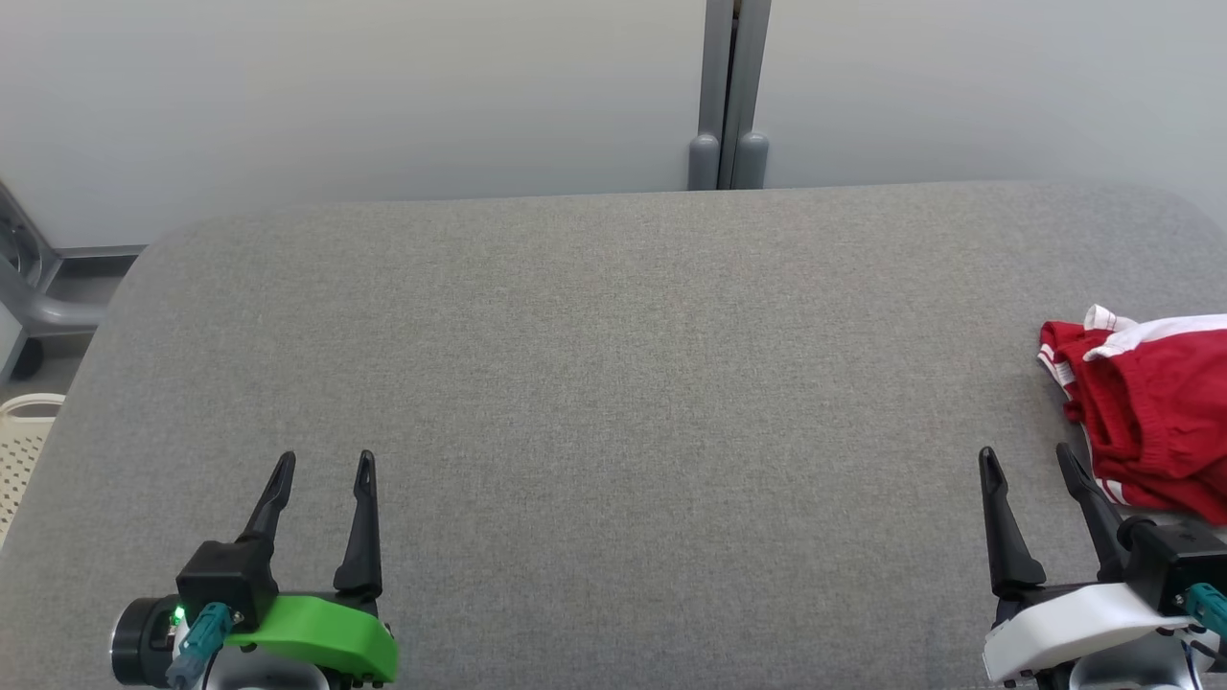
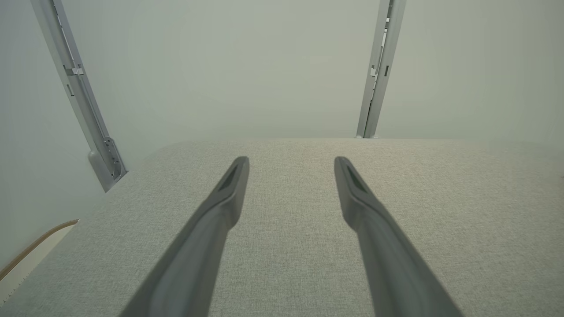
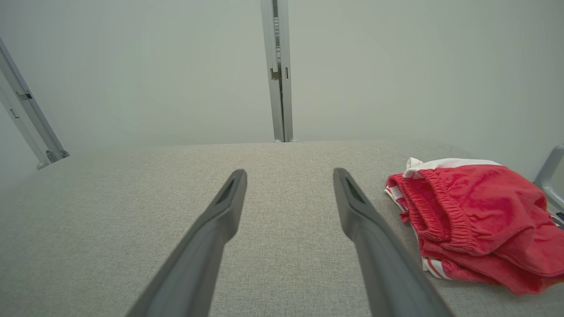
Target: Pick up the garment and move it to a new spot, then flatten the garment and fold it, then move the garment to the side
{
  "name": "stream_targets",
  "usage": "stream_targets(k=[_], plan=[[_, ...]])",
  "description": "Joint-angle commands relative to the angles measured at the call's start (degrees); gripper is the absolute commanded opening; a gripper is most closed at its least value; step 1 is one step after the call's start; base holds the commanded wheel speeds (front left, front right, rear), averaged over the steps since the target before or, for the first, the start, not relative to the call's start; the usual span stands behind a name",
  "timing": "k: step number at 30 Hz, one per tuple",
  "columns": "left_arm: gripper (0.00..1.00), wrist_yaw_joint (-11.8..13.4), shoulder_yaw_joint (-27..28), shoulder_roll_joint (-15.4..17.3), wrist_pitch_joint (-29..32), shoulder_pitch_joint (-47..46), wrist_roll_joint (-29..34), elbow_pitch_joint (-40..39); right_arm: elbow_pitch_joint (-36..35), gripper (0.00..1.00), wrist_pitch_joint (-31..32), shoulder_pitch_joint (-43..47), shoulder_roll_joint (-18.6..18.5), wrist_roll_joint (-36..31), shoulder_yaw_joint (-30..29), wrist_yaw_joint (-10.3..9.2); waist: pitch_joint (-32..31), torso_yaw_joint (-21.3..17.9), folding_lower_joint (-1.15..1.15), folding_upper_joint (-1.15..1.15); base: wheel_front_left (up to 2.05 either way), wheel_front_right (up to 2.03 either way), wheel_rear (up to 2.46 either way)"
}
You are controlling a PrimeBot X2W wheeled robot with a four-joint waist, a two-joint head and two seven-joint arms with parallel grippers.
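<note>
Presently the garment (image 1: 1155, 407) is seen lying crumpled at the right edge of the table (image 1: 613, 383). It is a red piece with white stripes and a gathered elastic waistband, and it is cut off by the right side of the head view.

The right gripper (image 1: 1026, 452) is held low over the near right of the table. Its two dark fingers are spread wide apart and nothing is clasped by them. The garment is found just beside it, on its outer side and reaching a little past the fingertips. The outer finger does not brush the striped hem. In the right wrist view the garment is shown bunched in soft folds. The waistband is turned towards the gripper, and white trim is seen at the far top and along the near lower edge.

The left gripper (image 1: 325, 458) is held at the near left, well apart from the garment. Its fingers are likewise spread wide and nothing is gripped. In the left wrist view grey woven cloth is seen between and beyond them.

The table is covered in that grey fabric and its far corners are rounded. Behind it, pale wall panels are joined by a grey post (image 1: 729, 96). A pale perforated basket (image 1: 24, 446) is seen past the table's left edge.
</note>
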Motion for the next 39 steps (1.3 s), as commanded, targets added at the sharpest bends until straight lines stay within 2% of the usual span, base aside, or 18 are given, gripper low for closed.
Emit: stream_targets(k=[1,16,17,20,31,39], plan=[[1.0,0.26,-0.08,0.24,0.07,-0.3,-0.51,0.07,-0.34,1.0,-0.14,0.6,-0.05,0.45,0.01,-0.07,0.0,0.0,0.0,0.0,0.0,0.0,0.0],[1.0,0.93,-0.36,0.47,0.16,-0.55,-0.79,0.22,0.05,1.0,0.12,0.73,-0.05,1.4,-0.06,-0.07,-0.24,-0.01,0.0,0.0,0.0,0.0,0.0],[0.0,0.48,-0.31,0.03,0.08,-0.01,-0.41,0.31,0.15,0.0,0.0,0.02,0.02,1.11,0.08,0.01,-0.23,-0.02,0.0,0.0,0.0,0.0,0.0],[0.0,0.22,-0.54,-0.61,0.24,0.85,-1.3,0.91,0.97,0.0,-0.1,0.45,0.28,2.19,0.32,0.01,-0.21,-0.06,0.0,0.0,0.0,0.0,0.0],[0.0,-2.44,1.44,-2.7,2.02,2.84,-11.06,-0.84,-0.61,0.0,1.53,2.8,-0.91,16.59,-0.86,0.0,0.04,-0.4,0.0,0.0,0.0,0.0,0.0],[0.0,-3.98,2.56,-3.94,3.03,3.96,-16.58,-1.87,-1.36,0.0,2.96,4.03,-1.04,24.31,-1.89,0.0,0.2,-0.62,0.0,0.0,0.0,0.0,0.0]])
